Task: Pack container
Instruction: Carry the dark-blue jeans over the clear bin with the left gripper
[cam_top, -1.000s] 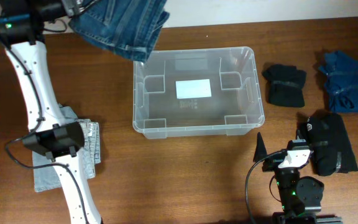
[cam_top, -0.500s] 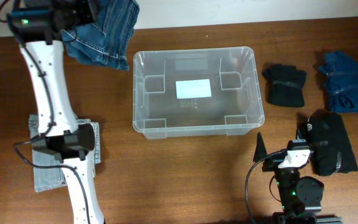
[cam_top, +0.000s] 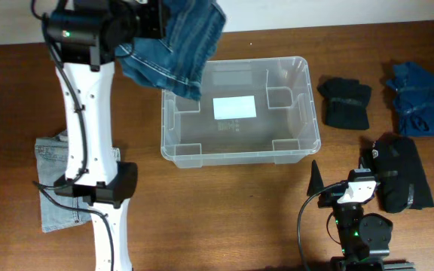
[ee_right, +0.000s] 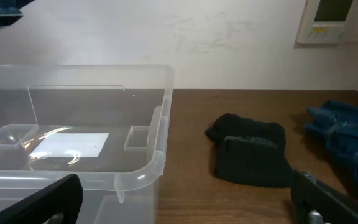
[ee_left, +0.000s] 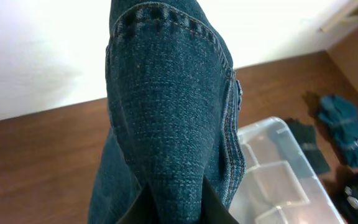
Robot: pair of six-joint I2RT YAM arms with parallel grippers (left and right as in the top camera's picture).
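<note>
The clear plastic container (cam_top: 304,113) sits mid-table, a white label (cam_top: 234,108) on its base; it also shows in the right wrist view (ee_right: 143,168) and the left wrist view (ee_left: 278,186). My left gripper (cam_top: 155,19) is shut on folded blue jeans (cam_top: 175,49), held high over the container's back-left corner. In the left wrist view the jeans (ee_left: 166,112) fill the middle, pinched between the fingers (ee_left: 213,208). My right gripper (cam_top: 341,175) is open and empty at the front right, near the container's right corner.
A folded black garment (cam_top: 345,104) and a blue garment (cam_top: 417,98) lie right of the container; another black garment (cam_top: 405,173) lies in front of them. Light folded jeans (cam_top: 59,203) lie at the left under the left arm. The black garment shows in the right wrist view (ee_right: 250,155).
My left gripper has swung right with the jeans, from the table's back-left corner to above the container's back-left corner. The right arm has not moved.
</note>
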